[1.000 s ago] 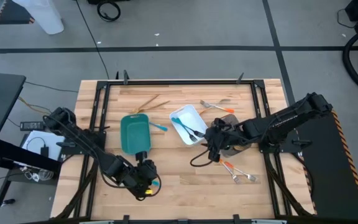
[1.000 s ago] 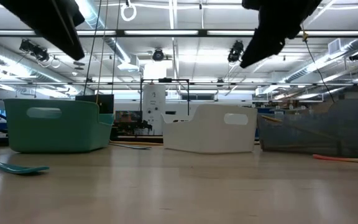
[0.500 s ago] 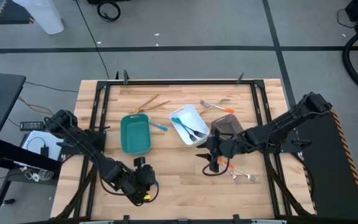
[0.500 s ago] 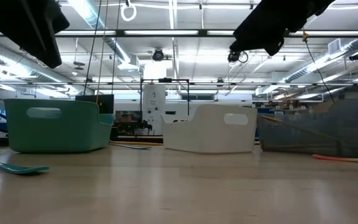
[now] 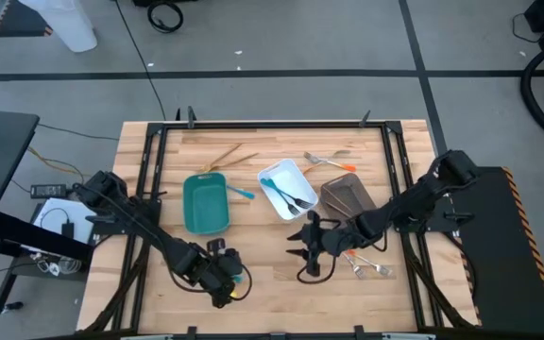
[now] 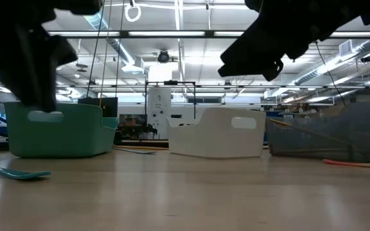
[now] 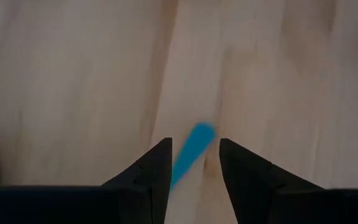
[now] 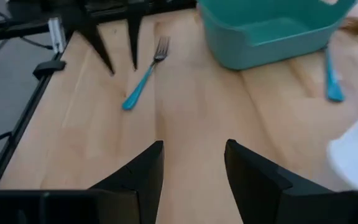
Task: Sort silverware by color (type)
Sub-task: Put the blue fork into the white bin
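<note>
**Both tools open, left one over a blue fork**

At the near left of the tabletop (image 5: 263,274), the left tool (image 5: 227,286) hangs low over a blue-handled fork (image 8: 143,81). Its fingers stand apart and grip nothing; in the left wrist view the tip of the blue handle shows in the gap between the two fingers (image 7: 151,174), lying on the wood. The right wrist view shows the same fork flat on the tabletop with the left tool's finger points just beside its tines; contact cannot be judged.

Beyond it sits the teal tray (image 5: 205,204), with a second blue-handled piece (image 5: 242,193) on the wood just beside its right edge. Gold pieces (image 5: 227,157) lie near the far edge. The white tray (image 5: 270,176) holds dark forks (image 5: 296,201) and a blue-handled piece.

Right of centre, the right tool (image 5: 302,252) hovers over bare wood, fingers spread and holding nothing. The grey-brown tray (image 5: 348,196) lies just behind its arm. Orange-handled pieces (image 5: 331,164) rest beyond that tray, and more orange-handled silverware (image 5: 366,267) lies near the right arm on the near side.
</note>
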### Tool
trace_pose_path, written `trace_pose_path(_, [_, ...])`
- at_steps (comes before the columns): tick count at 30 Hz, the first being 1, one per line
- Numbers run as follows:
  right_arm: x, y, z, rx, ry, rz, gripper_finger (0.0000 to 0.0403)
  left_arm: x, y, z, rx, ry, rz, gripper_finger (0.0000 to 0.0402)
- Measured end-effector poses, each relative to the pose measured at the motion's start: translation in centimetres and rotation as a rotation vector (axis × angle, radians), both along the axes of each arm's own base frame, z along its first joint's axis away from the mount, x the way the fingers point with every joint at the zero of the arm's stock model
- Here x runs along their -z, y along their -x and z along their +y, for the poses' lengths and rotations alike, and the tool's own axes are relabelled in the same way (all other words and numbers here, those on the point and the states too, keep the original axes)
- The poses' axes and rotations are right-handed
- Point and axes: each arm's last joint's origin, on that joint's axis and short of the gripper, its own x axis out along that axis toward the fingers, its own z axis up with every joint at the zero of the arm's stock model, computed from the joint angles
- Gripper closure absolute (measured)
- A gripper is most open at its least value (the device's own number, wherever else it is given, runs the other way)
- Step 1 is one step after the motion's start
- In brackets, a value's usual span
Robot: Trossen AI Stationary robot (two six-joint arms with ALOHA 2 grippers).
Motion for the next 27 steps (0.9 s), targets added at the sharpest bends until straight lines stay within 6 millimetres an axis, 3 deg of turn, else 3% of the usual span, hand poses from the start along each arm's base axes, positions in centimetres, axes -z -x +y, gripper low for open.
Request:
trace_pose_path(5, [1.5,-0.6,0.9,-0.025,0.004,-0.013,0.0227,0.6,0.5,0.1,0.076,0.009,0.112,0.0260])
trace_pose_path(12, [2.7,-0.5,1.7,-0.075,0.018,0.019,0.0227,1.1,1.7,0.6,0.209,-0.107,0.246,0.0260])
trace_pose_path(14, [2.0,-0.2,1.6,-0.083,0.016,0.026,0.0227,1.1,1.8,0.6,0.240,-0.122,0.250,0.0260])
trace_pose_path(23, [-5.1,2.8,-0.5,-0.041,0.021,-0.079,0.0233,1.1,1.8,0.7,0.278,-0.145,0.258,0.0260])
trace_pose_path(27, [-5.5,3.6,-0.7,-0.020,0.034,-0.106,0.0234,1.1,1.9,0.8,0.284,-0.153,0.266,0.0260])
